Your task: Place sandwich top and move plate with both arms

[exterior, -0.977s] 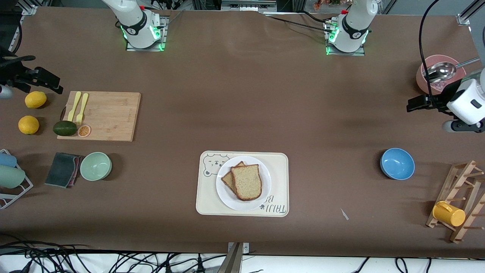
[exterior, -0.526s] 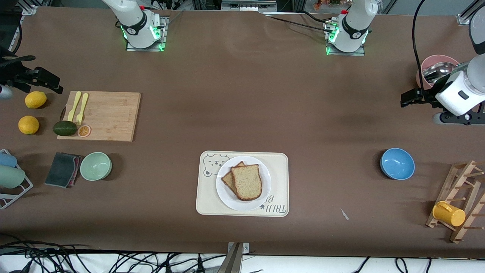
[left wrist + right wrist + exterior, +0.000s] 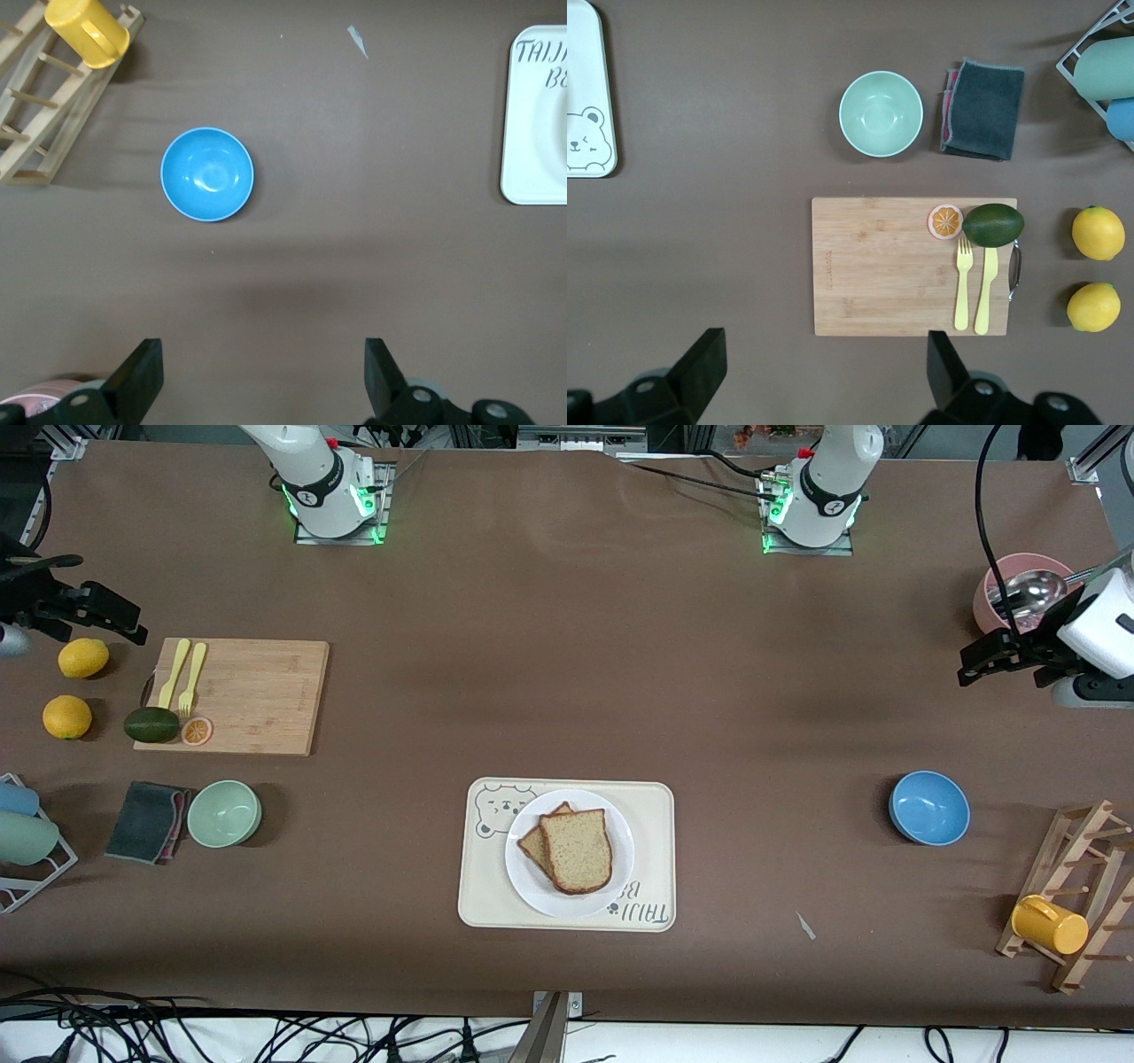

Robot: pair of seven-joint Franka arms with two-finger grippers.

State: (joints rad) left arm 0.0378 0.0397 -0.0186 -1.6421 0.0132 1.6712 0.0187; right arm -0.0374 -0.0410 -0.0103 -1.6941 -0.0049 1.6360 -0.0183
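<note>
Since a moment ago only the left gripper (image 3: 974, 664) has shifted, drawing back toward its own end of the table; its jaws stand wide and empty beside the pink bowl (image 3: 997, 589) with the metal ladle (image 3: 1032, 591). The blue bowl (image 3: 207, 173) sits on the table ahead of its fingers, the white plate (image 3: 570, 853) well apart toward the table's middle, on the bear-print tray (image 3: 651, 815). On that plate the sandwich top (image 3: 577, 850) rests over another bread slice (image 3: 534, 843). At the other end, the right gripper (image 3: 111, 622) waits wide open and empty just beside a lemon (image 3: 83, 658), with the cutting board (image 3: 877, 266) below its fingers.
</note>
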